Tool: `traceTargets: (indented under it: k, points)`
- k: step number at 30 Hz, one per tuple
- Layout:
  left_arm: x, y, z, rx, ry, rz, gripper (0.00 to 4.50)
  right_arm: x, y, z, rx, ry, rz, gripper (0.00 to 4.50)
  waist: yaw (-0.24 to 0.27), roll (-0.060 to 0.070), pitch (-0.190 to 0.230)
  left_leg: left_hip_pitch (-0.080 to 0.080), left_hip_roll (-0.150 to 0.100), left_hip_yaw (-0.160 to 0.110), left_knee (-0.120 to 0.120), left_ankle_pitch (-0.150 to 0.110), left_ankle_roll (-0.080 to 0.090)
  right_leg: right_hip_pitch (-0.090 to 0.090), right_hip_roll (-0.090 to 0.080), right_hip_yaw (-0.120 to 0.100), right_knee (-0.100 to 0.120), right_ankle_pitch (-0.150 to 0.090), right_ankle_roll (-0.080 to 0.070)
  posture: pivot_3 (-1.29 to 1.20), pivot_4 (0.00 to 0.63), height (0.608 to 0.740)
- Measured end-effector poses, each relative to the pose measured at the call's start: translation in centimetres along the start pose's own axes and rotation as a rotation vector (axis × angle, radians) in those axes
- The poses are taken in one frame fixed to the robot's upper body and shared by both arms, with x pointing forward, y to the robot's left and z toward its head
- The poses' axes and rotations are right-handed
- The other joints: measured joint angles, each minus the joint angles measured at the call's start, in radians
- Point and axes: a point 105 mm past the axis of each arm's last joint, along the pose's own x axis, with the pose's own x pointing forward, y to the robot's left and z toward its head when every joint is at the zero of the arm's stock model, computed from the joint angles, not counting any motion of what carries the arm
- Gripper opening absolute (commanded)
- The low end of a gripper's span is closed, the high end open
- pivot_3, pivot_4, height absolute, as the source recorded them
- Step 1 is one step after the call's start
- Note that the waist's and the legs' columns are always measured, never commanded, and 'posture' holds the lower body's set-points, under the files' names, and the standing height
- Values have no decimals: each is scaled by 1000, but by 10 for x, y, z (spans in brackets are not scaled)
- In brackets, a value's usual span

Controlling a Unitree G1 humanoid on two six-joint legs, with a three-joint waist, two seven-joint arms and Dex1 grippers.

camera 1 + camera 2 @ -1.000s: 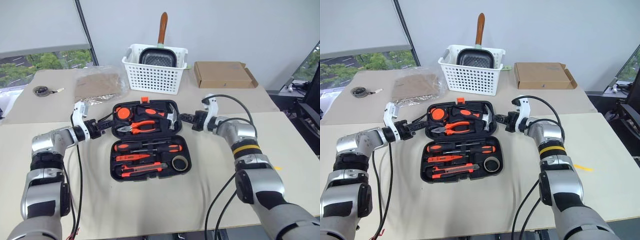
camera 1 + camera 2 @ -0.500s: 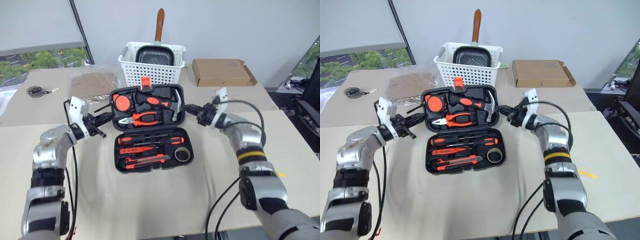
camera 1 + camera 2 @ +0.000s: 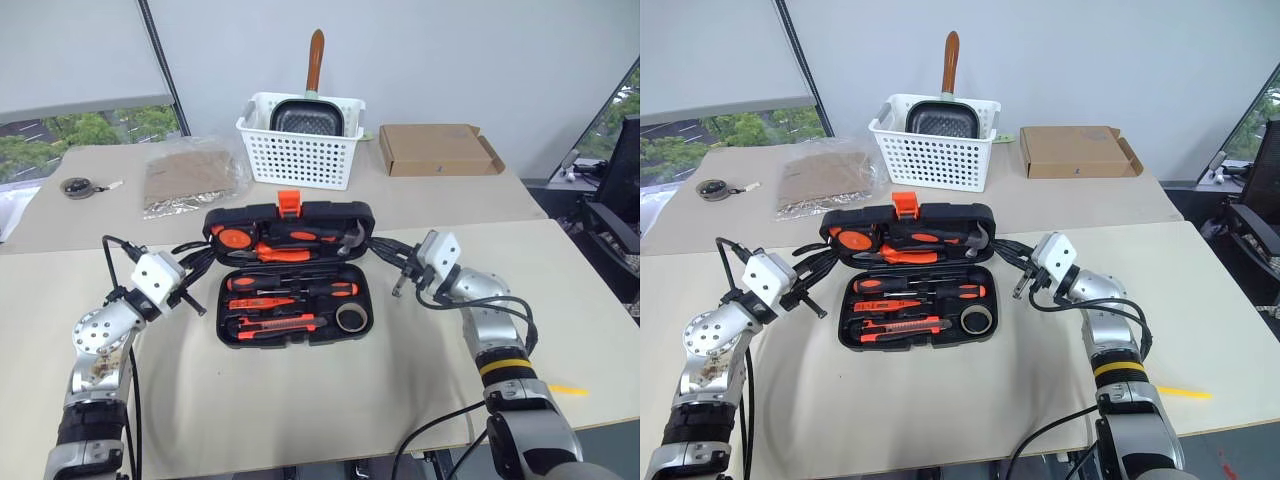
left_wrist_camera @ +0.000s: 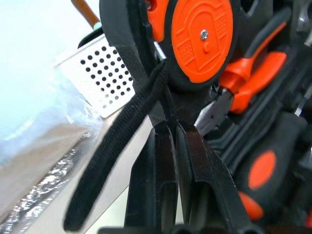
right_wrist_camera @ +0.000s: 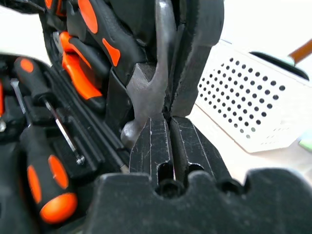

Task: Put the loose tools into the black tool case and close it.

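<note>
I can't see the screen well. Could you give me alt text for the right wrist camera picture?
Two black fingers, pressed shut, meet the rim of the raised lid of a black tool case, beside a steel hammer head clipped inside. Orange-and-black tool handles fill the case, and a white slotted basket stands behind.

The left gripper [image 4: 176,127] is seen with fingers [image 4: 163,161] pressed together at the black tool case [image 4: 124,34] rim — pliers [image 4: 241,73] and white basket [image 4: 105,73] nearby.
</note>
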Motion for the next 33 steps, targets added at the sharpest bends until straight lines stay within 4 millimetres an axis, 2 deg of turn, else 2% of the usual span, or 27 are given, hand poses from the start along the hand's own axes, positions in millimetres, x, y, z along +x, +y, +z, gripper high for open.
traceTargets:
  k: [2, 4, 6, 8, 10, 13, 14, 15, 20, 23, 28, 30, 33]
  points:
    - [-6, -9, -3, 0, 19, -52, 1314, -4, 4, -1, -24, 4, 16, 721, -1, 0, 0, 1, 1, 0, 0, 0, 0, 0, 0, 0, 1, 0, 0, 0, 150, 700]
    - [-16, -17, -6, -7, 39, -117, 2005, -10, 12, -4, -32, 19, 52, 1249, -1, 0, 0, 2, 2, 1, 0, 0, 0, 0, 1, 0, 0, 0, -1, 0, 150, 700]
    - [-27, -33, -11, -32, 58, -193, 2756, -20, 26, -12, -15, 51, 89, 1963, 0, 1, 0, 1, 2, 1, 0, -1, 1, 0, 0, 0, 0, -1, -1, 0, 150, 700]
    - [-44, -48, -12, -23, 53, -245, 3465, -36, 36, -22, 4, 102, 122, 2014, 2, 1, 0, -2, 2, 2, 0, -1, 2, -3, 0, 1, -1, -1, -2, 0, 150, 700]
    - [-66, -51, -15, -7, 82, -259, 4063, -59, 38, -25, -7, 163, 179, 2014, 3, 7, -4, 1, 2, 4, 0, -5, 6, 0, -2, 2, -2, -1, -2, 0, 150, 700]
    - [-115, -59, -39, -87, 227, -252, 4063, -106, 55, -28, 106, 289, 321, 2014, 6, 11, -7, 4, 1, 6, 0, -11, 9, 2, -5, 3, -3, -6, 1, 0, 150, 700]
    - [-121, -58, -41, -105, 230, -226, 4063, -121, 65, -31, 187, 337, 359, 2014, 11, 10, -7, 4, 2, 6, 1, -11, 9, 2, -8, 1, -2, -6, 1, 0, 150, 700]
    - [-124, -56, -43, -113, 239, -214, 4063, -121, 68, -28, 210, 337, 382, 2014, 14, 10, -7, 5, 2, 6, 1, -12, 8, 2, -9, 0, -2, -6, 1, 0, 150, 700]
    - [-122, -18, -65, -241, 311, 2, 4063, -99, 101, 3, 410, 294, 517, 2014, 23, 6, -4, 8, 13, 9, 2, -15, -1, 2, -16, -13, -2, -8, -1, 0, 150, 700]
    - [-103, 1, -64, -279, 268, 79, 4063, -79, 103, 5, 495, 302, 461, 2014, 28, 1, -3, 8, 15, 9, 2, -13, -5, 0, -16, -23, -2, -8, -1, 0, 150, 700]
    - [-64, 37, -44, -274, 158, 158, 4063, -42, 101, 6, 561, 261, 364, 2014, 33, -1, -3, 5, 15, 10, 3, -10, -9, -1, -16, -31, -2, -2, 6, 0, 150, 700]
    - [-36, 56, -22, -255, 70, 174, 4063, -19, 90, 1, 583, 242, 260, 2014, 30, -6, -3, -1, 15, 10, 4, -7, -12, -4, -14, -32, -2, 3, 3, 0, 150, 700]
    - [7, 66, 19, -226, -72, 142, 4063, 7, 69, -5, 565, 233, 134, 2014, 25, -7, -3, -3, 12, 12, 4, -1, -4, -7, -14, -29, -2, 9, -2, 0, 150, 700]
